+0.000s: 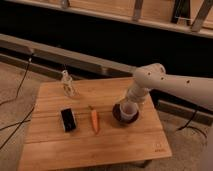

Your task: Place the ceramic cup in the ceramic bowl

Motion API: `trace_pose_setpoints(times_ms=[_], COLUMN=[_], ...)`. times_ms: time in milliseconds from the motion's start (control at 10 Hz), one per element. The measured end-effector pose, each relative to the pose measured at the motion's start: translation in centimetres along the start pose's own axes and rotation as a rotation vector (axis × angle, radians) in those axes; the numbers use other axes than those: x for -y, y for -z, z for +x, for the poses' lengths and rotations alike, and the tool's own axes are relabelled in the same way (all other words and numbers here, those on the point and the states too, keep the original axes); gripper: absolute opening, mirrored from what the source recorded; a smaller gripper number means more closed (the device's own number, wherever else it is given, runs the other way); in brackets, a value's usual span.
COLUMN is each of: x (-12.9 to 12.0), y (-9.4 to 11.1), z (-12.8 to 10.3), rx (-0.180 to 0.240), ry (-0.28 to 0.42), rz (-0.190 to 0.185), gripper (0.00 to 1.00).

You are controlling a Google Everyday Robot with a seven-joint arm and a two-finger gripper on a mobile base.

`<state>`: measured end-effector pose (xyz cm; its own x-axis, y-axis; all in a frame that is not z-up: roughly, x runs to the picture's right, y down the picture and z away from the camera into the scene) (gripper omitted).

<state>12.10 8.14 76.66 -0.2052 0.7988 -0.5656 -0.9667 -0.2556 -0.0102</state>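
Seen from one camera above a small wooden table (100, 145) set before a dark shelving wall: white arm (170, 82) reaching in from the right, bent down over the table's right half. Gripper (131, 101) over the ceramic cup (129, 112), directly above its rim. Whether spread or pinching the rim, cannot tell. Ceramic cup upright inside the ceramic bowl (120, 116), the dark rim of the bowl showing to the left of the cup and below it. Bowl under the gripper, standing on the right half of the table, some way in from the right edge and about midway between back and front edges.

Left of the gripper and near the bowl but apart from it, a carrot (94, 120) lying lengthwise toward the front edge. Farther left, a black block (68, 120) flat on the wood, well apart from the gripper. Beyond that, toward the back left corner, a small clear glass bottle (67, 84) standing upright near the back edge.

Bare wood in a wide strip along the front edge, and more between the bowl and the right edge. Cables (15, 100) trailing over the floor off the table's left side.
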Motion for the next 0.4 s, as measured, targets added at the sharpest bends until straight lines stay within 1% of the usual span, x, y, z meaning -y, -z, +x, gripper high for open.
trace_pose_setpoints(times_ms=[100, 200, 300, 400], x=[-0.6, -1.4, -2.0, -1.9], y=[0.6, 1.3, 1.6, 1.7], z=[0.1, 0.3, 0.4, 0.4], rx=[-0.006, -0.017, -0.024, -0.024], ry=[0.028, 0.057, 0.072, 0.072], rz=[0.025, 0.064, 0.08, 0.086], gripper=[0.76, 0.76, 0.76, 0.76])
